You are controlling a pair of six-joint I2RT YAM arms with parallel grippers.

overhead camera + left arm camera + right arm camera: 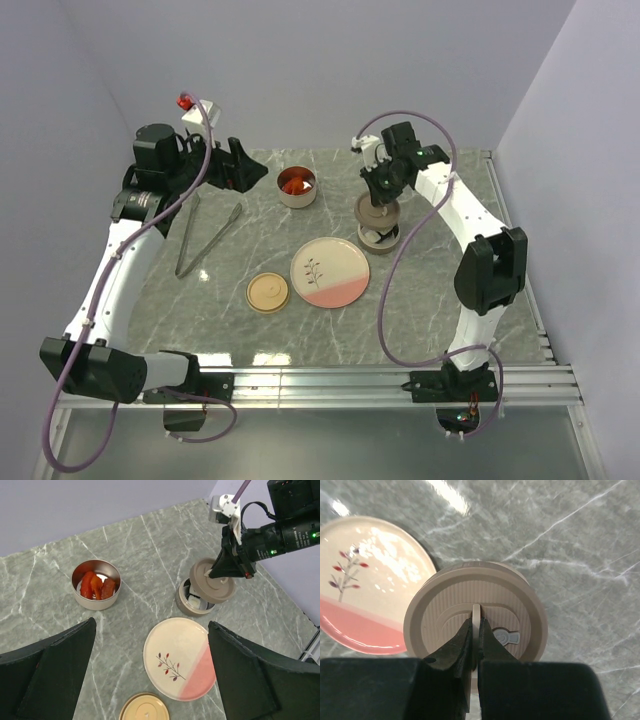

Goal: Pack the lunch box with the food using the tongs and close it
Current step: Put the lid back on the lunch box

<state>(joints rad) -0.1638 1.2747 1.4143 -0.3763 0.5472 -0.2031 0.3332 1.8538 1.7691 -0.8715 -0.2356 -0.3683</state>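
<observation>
The lunch box is in two round parts. A steel tin (297,186) (96,584) holds red sausage food (95,586). A taupe bowl (378,238) (186,605) holds white food (194,601). My right gripper (384,188) (476,628) (226,571) is shut on the upright tab of the taupe ribbed lid (475,630) (378,210) (212,580), which hangs tilted just over that bowl. The tongs (205,236) lie on the table at the left. My left gripper (240,165) (151,625) is open, empty, raised at the back left.
A pink-and-cream plate (330,272) (180,659) (365,580) with a sprig drawing lies in the middle with no food on it. A tan round lid (268,293) (145,712) lies to its left. Walls stand close behind and on both sides.
</observation>
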